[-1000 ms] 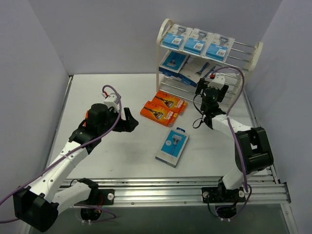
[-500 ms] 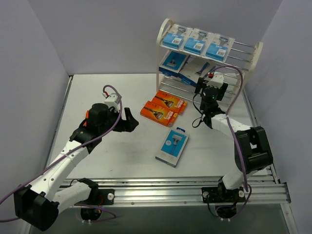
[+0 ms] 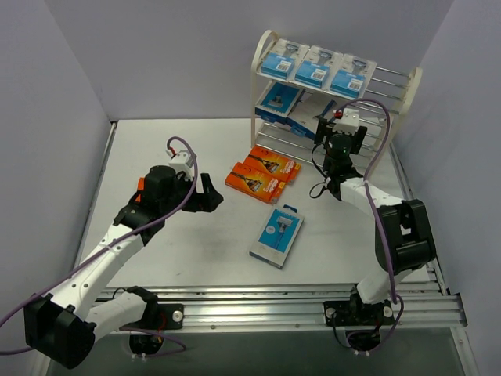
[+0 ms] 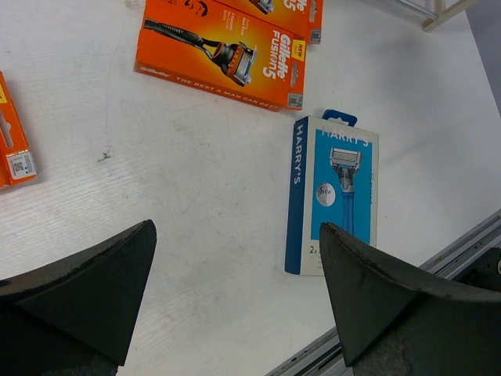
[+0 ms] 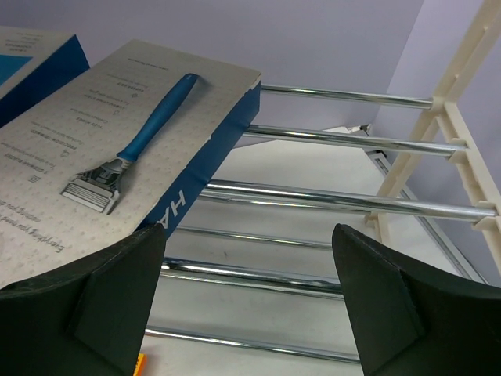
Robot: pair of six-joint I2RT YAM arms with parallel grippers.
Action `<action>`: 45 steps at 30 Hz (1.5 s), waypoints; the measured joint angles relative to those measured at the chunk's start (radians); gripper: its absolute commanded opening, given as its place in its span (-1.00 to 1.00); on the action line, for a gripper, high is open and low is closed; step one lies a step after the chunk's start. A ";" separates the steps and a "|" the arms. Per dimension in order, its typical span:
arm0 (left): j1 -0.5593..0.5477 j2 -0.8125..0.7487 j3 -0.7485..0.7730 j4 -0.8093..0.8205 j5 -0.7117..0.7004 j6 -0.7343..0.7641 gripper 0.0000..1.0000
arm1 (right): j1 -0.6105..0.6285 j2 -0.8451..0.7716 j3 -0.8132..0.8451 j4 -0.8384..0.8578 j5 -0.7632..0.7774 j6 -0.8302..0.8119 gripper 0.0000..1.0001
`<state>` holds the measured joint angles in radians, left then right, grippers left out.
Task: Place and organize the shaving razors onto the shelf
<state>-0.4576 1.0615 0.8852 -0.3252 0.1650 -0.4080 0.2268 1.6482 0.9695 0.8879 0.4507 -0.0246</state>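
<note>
The cream shelf point(image 3: 410, 88) stands at the back right. Three blue razor packs point(image 3: 316, 66) lie on its top tier and more blue packs point(image 3: 280, 99) on the middle tier. Two orange razor boxes point(image 3: 264, 174) overlap on the table in front of it, and a blue-and-white pack point(image 3: 277, 236) lies nearer me. My right gripper point(image 3: 337, 131) is open at the shelf's front, its jaws point(image 5: 249, 230) empty before the chrome rods point(image 5: 329, 200), beside a grey-backed pack point(image 5: 117, 149). My left gripper point(image 3: 207, 192) hangs open and empty point(image 4: 236, 229) above bare table, left of the blue pack point(image 4: 337, 192).
A metal rail point(image 3: 274, 301) runs along the table's near edge and shows at the lower right of the left wrist view point(image 4: 450, 251). Grey walls close in left, back and right. Another orange pack point(image 4: 12, 145) lies at the left edge of the left wrist view.
My right gripper has crept a little upward and closer to the shelf. The left arm has barely moved, and no pack has shifted.
</note>
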 measured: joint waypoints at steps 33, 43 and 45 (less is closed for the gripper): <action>0.009 0.037 0.000 0.008 0.004 -0.007 0.88 | -0.093 0.117 0.038 0.128 -0.109 -0.081 0.71; 0.015 0.055 0.000 0.013 0.008 -0.007 0.88 | -0.108 0.141 0.054 0.175 -0.166 -0.114 0.72; 0.016 0.059 0.000 0.016 0.009 -0.008 0.88 | -0.108 0.154 0.062 0.187 -0.172 -0.121 0.72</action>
<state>-0.4412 1.1202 0.8852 -0.3096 0.1738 -0.4156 0.1184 1.8023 1.0313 1.0748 0.2787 -0.1452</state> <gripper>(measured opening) 0.940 0.860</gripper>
